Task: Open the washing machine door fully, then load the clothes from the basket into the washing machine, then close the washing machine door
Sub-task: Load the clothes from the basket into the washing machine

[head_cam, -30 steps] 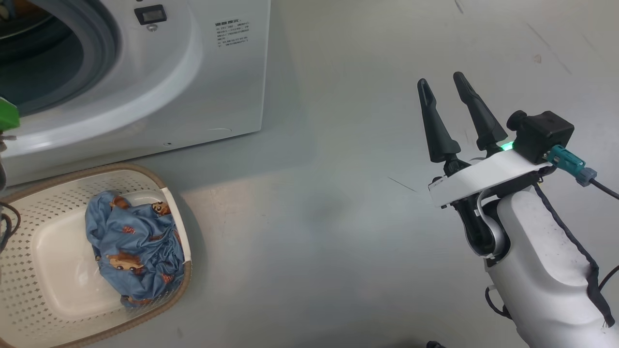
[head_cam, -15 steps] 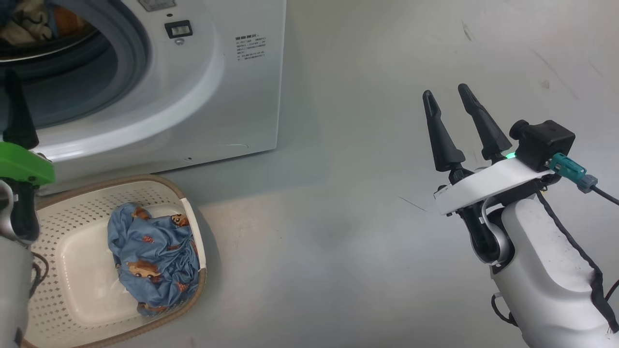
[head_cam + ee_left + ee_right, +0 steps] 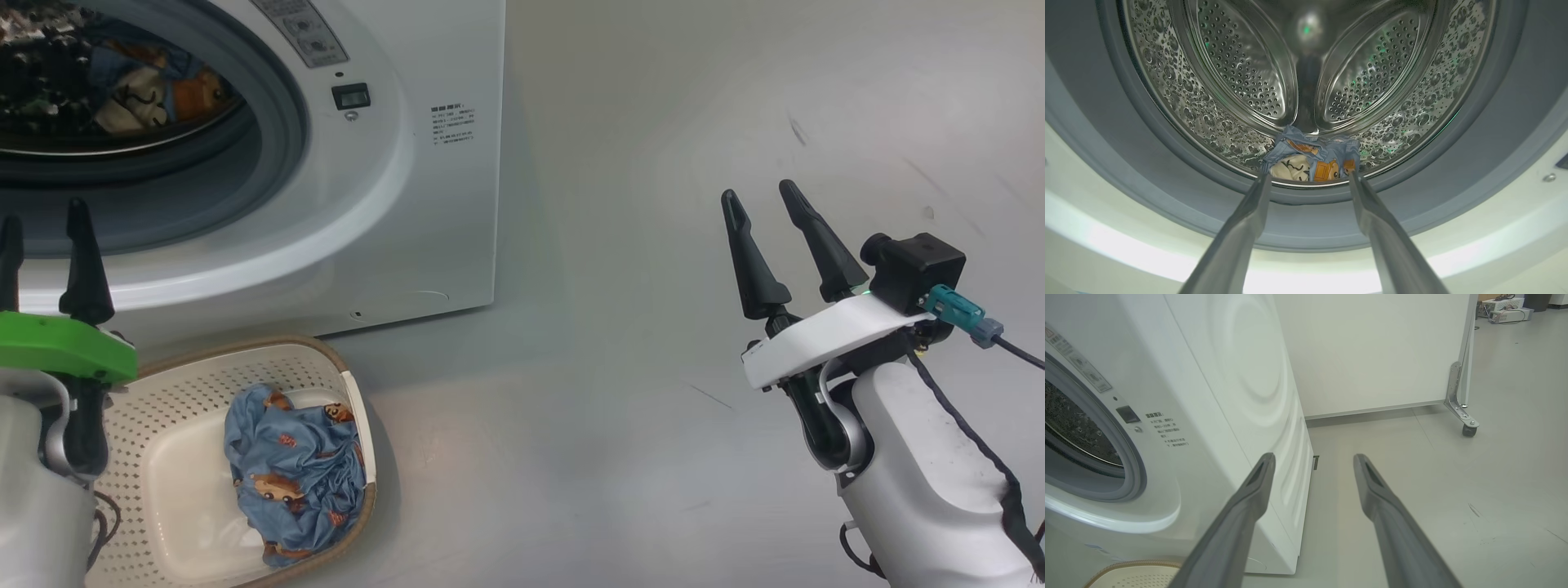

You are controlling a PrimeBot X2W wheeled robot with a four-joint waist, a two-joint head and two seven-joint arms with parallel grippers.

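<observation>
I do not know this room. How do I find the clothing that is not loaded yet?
Find the big white washing machine with its round opening. On the floor before it stands a cream basket with holes. The crumpled blue cloth with brown cartoon figures lies in it, at the right end; the similar clothes are inside the drum.

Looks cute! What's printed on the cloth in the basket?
The cloth has brown cartoon figures on light blue; head view best.
</observation>
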